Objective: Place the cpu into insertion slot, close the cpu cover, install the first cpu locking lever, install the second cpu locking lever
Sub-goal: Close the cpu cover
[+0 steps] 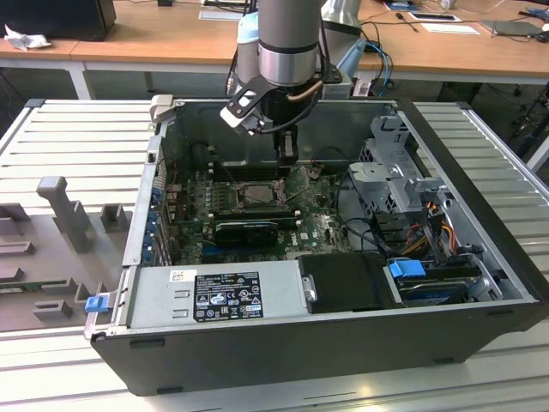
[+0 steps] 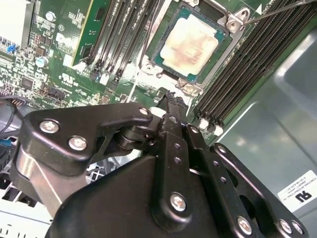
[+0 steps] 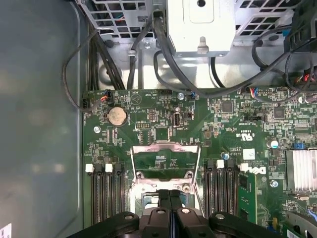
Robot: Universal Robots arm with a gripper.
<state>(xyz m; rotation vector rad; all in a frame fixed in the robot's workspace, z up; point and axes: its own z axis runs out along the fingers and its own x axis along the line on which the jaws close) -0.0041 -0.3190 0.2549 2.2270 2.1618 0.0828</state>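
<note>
The cpu, a pale square chip with a stained silver top, lies seated in the black-framed insertion slot on the green board. The slot sits mid-board inside the open computer case. The cpu cover is swung open and stands up from the slot's edge, green board showing through its window; in the exterior view the cover leans toward that view's right. My gripper hangs just above the slot's hinge side, fingers pressed together and shut with nothing between them. A thin wire lever sticks out past the slot's corner.
Black memory slots flank the socket on both sides. A black ridged heatsink lies in front of it, a grey power supply along the case's near wall. A drive cage and cable bundles crowd the exterior view's right.
</note>
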